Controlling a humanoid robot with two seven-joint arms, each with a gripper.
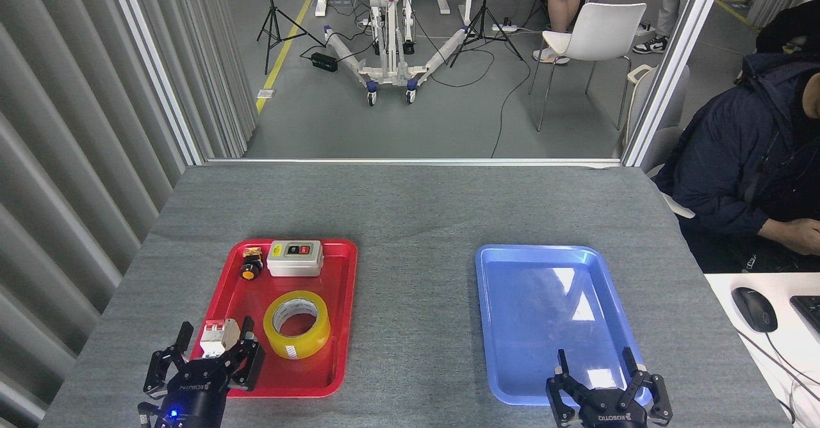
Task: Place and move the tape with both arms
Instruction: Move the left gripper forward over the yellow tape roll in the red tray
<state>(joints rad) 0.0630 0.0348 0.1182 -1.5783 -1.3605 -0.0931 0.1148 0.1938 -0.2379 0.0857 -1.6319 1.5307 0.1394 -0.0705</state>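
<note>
Glossy yellow tape roll (296, 324), white core, lying flat in red tray (343, 325)

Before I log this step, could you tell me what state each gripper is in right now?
Left gripper: open, holding nothing, over the near end of the red tray.
Right gripper: open, holding nothing, at the near edge of the blue tray.

Lighting: bright, even, overhead; scene was well exposed throughout. Glare: white patches lay on the blue tray (506, 325), strongest at its centre and near edge; a softer sheen sat on the tape (296, 324) and the red tray (343, 300). Shadows: faint and soft on the grey table (410, 210). Focus: sharp from table to far floor; no motion blur. Distortion: wall panels at the left edge splayed outward, as from a wide lens.
</note>
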